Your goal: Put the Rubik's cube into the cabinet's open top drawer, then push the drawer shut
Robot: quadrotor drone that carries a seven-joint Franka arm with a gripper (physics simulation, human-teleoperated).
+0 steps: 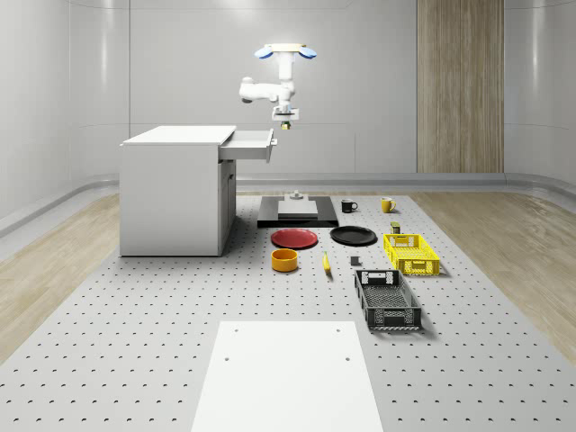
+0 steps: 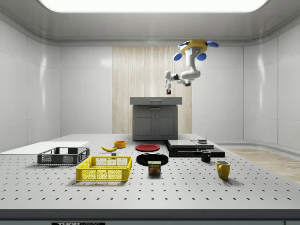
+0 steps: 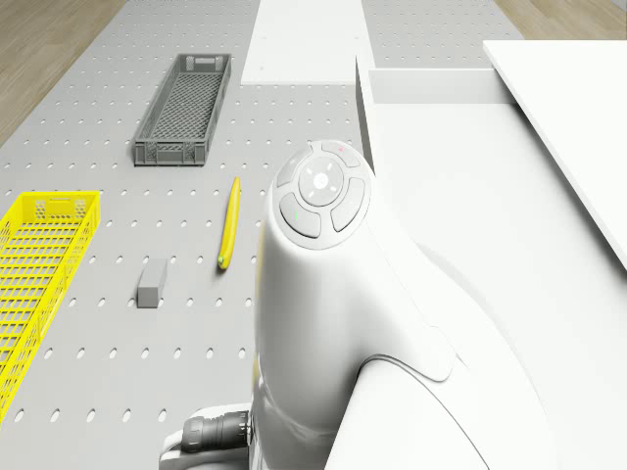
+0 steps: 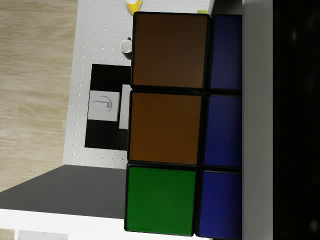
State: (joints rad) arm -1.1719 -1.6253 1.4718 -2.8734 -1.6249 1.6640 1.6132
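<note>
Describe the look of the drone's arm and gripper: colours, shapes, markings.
The arm is glossy white with rounded, bulbous links, hanging from a drone body with a yellow ring and blue rotor guards. In the drone view, a link carries a round grey button pad with small green and red marks, and a dark ribbed joint shows lower down. The gripper looks white and dark.

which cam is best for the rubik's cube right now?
Wrist view: the Rubik's cube sits right at the lens, with brown, green and blue tiles readable. In the whole-scene view and side view it is a speck at the tool beside the open drawer.
</note>
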